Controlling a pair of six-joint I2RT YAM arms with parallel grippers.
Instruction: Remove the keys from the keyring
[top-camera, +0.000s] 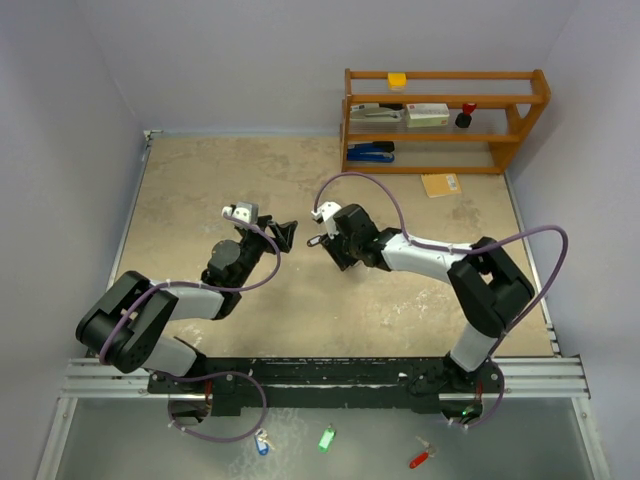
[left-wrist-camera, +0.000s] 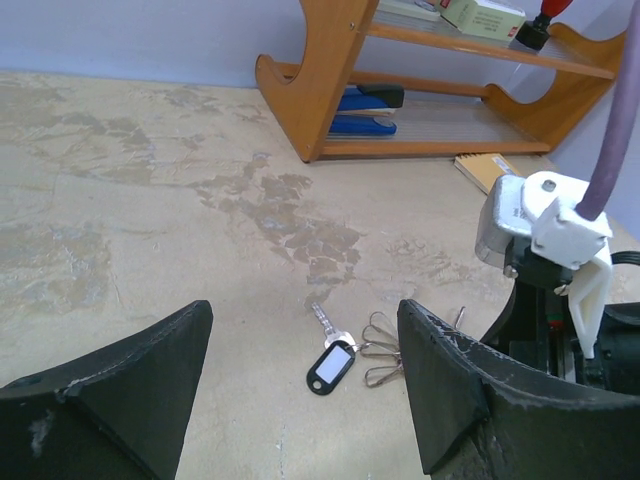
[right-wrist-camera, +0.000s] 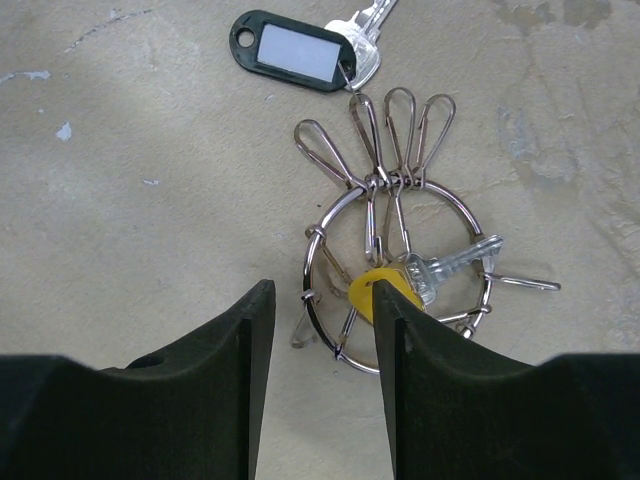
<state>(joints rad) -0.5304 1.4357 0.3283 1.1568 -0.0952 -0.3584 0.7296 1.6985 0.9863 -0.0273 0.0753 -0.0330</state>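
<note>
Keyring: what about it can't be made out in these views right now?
- Right wrist: lower arc of the thin silver wire keyring and part of the yellow-headed key sit behind the right fingers.
- Left wrist: the left fingers hide the ring; only wire clips and the black-tagged key show.
- Top external: ring and keys too small beside the right arm.

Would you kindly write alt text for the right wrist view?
A silver keyring hung with wire clips lies on the beige table, with a yellow-headed key and a silver key across it. A black-tagged key lies beyond; the open right tool frames the ring's near edge.
</note>
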